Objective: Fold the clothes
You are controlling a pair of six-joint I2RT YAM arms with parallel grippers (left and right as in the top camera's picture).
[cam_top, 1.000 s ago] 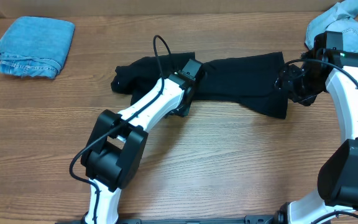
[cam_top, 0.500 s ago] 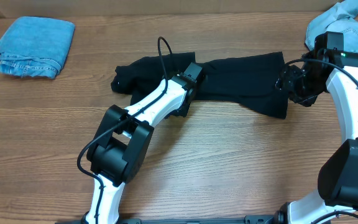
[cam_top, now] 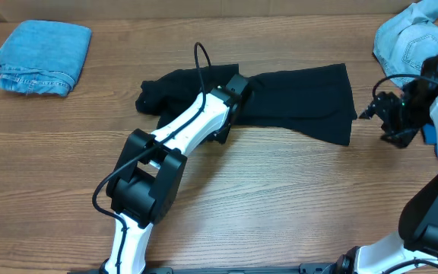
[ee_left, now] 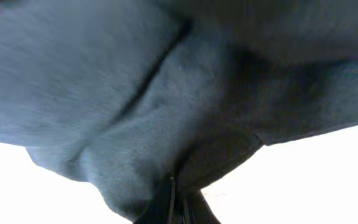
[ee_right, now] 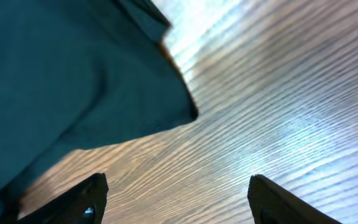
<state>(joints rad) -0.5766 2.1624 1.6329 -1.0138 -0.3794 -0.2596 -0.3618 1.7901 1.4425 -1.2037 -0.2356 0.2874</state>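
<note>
Since the earlier overhead frame, the right claw (cam_top: 371, 116) has withdrawn rightward off the right end of the black T-shirt (cam_top: 295, 99) and now sits over bare table (cam_top: 280, 198), apart from the cloth. The left claw (cam_top: 223, 131) has closed where it stood at the shirt's near edge.

The black T-shirt lies stretched left to right across the upper middle of the table. Its left portion is bunched and rumpled. Its right portion is flatter and wider and ends in a nearly straight vertical edge.

The left claw is clamped on the shirt. In the left wrist view its fingertips (ee_left: 178, 202) meet at the bottom of the frame with a fold of dark fabric (ee_left: 135, 93) pinched between them (the cloth fills nearly the whole view). The left arm reaches up from the near table edge, and its wrist rests over the shirt's middle.

The right claw is open and holds nothing. In the right wrist view (ee_right: 178, 193) its two fingers stand wide apart at the lower corners, with wood grain between them. The shirt's corner (ee_right: 61, 74) lies ahead and to the left, not touching either finger.

A folded denim piece (cam_top: 42, 57) rests at the far left corner of the table, well apart from the shirt. An unfolded denim heap (cam_top: 409, 38) lies at the far right corner, beyond the right claw.
</note>
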